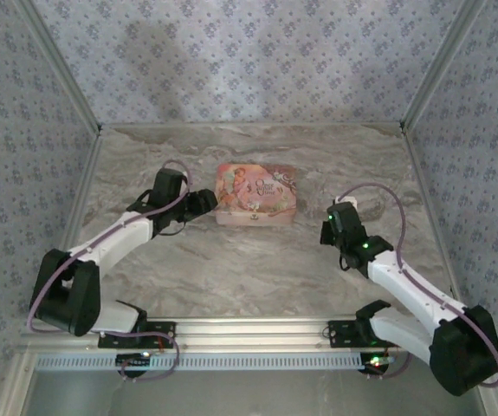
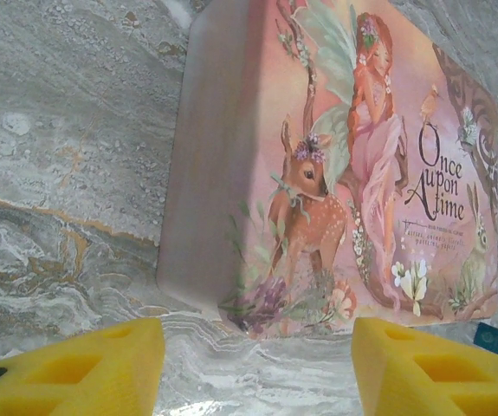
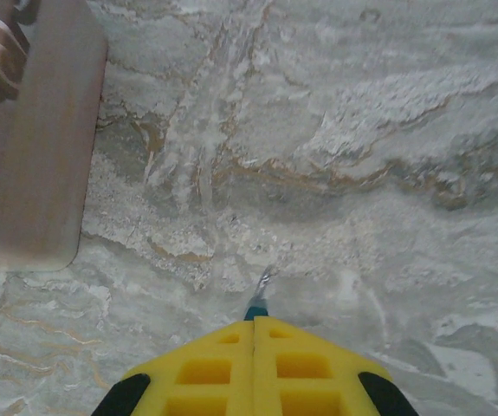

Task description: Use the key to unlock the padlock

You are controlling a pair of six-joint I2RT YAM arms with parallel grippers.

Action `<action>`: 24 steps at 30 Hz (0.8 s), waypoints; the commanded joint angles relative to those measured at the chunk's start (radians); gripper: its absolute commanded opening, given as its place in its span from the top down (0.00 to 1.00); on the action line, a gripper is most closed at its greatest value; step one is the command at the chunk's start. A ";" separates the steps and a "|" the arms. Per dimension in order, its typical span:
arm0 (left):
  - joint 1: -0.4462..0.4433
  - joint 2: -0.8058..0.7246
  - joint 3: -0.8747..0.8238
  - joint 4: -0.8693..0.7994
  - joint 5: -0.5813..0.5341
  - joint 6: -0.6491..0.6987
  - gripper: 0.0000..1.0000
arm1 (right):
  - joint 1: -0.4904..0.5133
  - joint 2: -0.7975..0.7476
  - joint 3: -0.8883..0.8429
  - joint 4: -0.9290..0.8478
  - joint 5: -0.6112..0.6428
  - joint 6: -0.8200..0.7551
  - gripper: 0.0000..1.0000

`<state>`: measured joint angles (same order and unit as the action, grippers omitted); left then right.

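The right gripper has its jaws clenched on the key, tip forward, ready for inserting; the left gripper, jaws released, faces the pink box, probably to steady it near the padlock.

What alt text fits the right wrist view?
The right gripper, yellow and shut, pinches the key, whose thin metal tip pokes out over the marble table. A corner of the pink box sits upper left.

Pink illustrated box, lid lettered "Once upon a time" with fairy and fawn, lies flat on the grey-veined marble table; floral-patterned walls on three sides, aluminium rail along near edge.
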<state>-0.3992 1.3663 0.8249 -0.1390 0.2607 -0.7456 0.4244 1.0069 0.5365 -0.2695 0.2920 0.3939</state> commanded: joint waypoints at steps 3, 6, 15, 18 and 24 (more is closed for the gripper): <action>0.003 -0.040 -0.018 -0.021 -0.013 -0.014 0.41 | -0.086 0.054 -0.026 0.093 -0.140 0.074 1.00; 0.003 -0.049 -0.022 -0.022 -0.016 -0.018 0.41 | -0.113 0.068 -0.030 0.091 -0.146 0.085 1.00; 0.003 -0.068 -0.032 -0.025 -0.025 -0.027 0.41 | -0.225 0.072 -0.031 0.062 -0.144 0.134 0.72; 0.003 -0.075 -0.035 -0.028 -0.032 -0.028 0.41 | -0.230 0.054 -0.019 0.055 -0.142 0.134 0.66; 0.004 -0.102 -0.038 -0.053 -0.059 -0.017 0.40 | -0.231 -0.002 0.029 -0.018 -0.146 0.128 0.55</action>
<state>-0.3992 1.3018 0.7879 -0.1619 0.2283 -0.7601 0.1986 1.0397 0.5163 -0.2276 0.1448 0.5148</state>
